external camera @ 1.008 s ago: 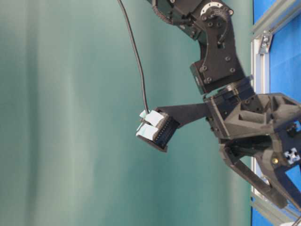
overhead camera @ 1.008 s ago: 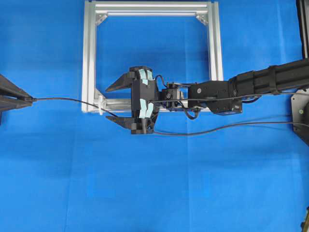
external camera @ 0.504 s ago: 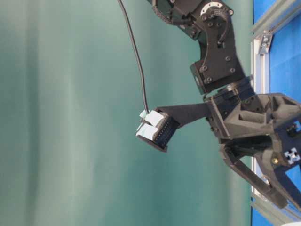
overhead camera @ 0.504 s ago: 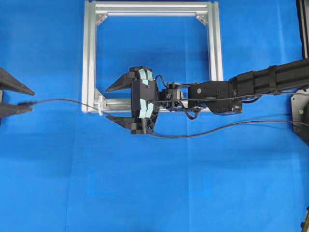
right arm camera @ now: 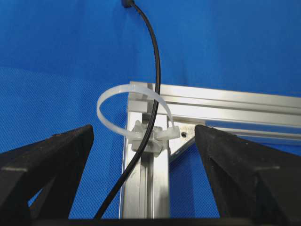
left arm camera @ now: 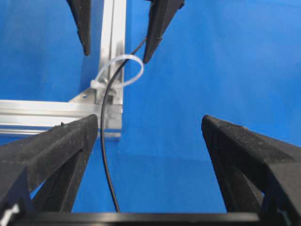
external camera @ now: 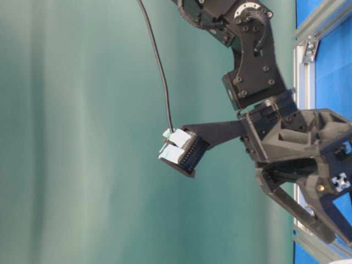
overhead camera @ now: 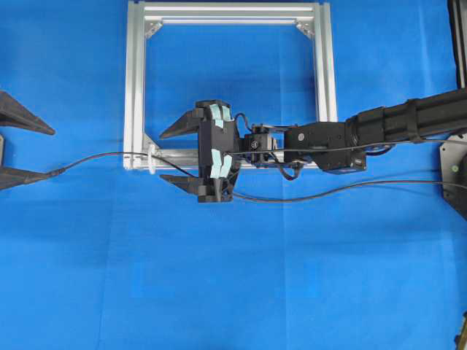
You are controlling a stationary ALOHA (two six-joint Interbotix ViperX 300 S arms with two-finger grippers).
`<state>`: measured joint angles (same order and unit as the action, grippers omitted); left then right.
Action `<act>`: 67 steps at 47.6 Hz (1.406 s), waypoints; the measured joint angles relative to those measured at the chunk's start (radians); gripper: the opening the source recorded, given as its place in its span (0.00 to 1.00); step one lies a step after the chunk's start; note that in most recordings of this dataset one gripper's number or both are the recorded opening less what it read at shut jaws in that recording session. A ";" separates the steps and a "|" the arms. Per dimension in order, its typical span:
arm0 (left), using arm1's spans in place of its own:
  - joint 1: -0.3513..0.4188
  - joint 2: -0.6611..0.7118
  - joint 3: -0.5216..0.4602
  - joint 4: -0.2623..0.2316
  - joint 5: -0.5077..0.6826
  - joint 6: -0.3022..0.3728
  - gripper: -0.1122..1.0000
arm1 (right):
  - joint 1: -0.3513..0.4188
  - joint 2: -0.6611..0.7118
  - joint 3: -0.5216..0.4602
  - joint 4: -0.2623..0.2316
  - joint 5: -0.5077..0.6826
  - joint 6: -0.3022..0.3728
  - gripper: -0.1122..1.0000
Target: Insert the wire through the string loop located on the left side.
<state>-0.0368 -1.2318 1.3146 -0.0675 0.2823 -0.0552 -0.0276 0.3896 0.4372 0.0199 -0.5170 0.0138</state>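
Note:
The thin black wire (overhead camera: 102, 154) runs from the right, under my right gripper (overhead camera: 166, 156), through the white string loop (overhead camera: 151, 158) on the frame's left corner. Its plug tip (overhead camera: 55, 173) lies on the blue cloth beside the lower finger of my left gripper (overhead camera: 22, 149). That gripper stands open at the left edge, holding nothing. In the left wrist view the wire (left arm camera: 104, 150) lies loose near the left finger and passes through the loop (left arm camera: 123, 70). The right wrist view shows the wire (right arm camera: 155, 70) threading the loop (right arm camera: 123, 109) between my open right gripper (right arm camera: 143, 129).
The square aluminium frame (overhead camera: 230, 14) lies on the blue cloth, and the right arm (overhead camera: 394, 127) reaches across its lower bar. In the table-level view a thick black cable (external camera: 157, 60) hangs beside the arm's joints.
My left gripper has opened and let go of the wire's tip. The tip has dropped toward the lower finger and the wire has sagged. The right arm has not moved.

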 measured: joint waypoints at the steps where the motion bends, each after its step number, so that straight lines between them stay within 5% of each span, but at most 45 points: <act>1: 0.000 0.000 0.000 0.000 0.000 -0.002 0.88 | 0.000 -0.006 0.000 0.000 0.002 0.000 0.97; 37: 0.029 -0.074 -0.018 0.000 -0.043 0.014 0.88 | -0.006 -0.244 0.000 0.000 0.098 0.000 0.97; 67: 0.029 -0.100 -0.032 0.002 -0.055 0.015 0.88 | -0.006 -0.275 0.000 0.000 0.120 0.000 0.97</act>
<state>-0.0077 -1.3315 1.2824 -0.0660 0.2270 -0.0399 -0.0337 0.1150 0.4372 0.0199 -0.3973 0.0138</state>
